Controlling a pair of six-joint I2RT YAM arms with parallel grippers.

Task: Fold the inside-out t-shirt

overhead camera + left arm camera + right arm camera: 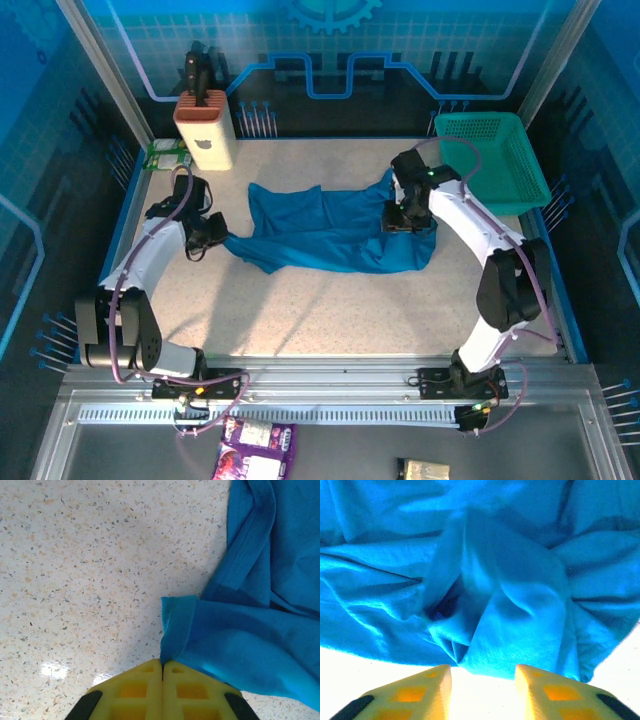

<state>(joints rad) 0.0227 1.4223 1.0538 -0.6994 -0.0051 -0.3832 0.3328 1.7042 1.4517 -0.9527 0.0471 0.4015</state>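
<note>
I read this as the spreading step, before any fold. The shirt [330, 235] lies crumpled across the middle of the counter [330, 320], stretched between my two arms. My left end effector [163, 665] is clenched on a hemmed corner at the shirt's left end. My right end effector [482, 672] stands released, jaws apart, with a bunched fold just ahead and nothing between them. Next, I judge, the right must close on an edge so both can draw the cloth flat. The top view gives the whole outline; the wrist views make plain the pinch and the gap, which I cannot judge from above.
</note>
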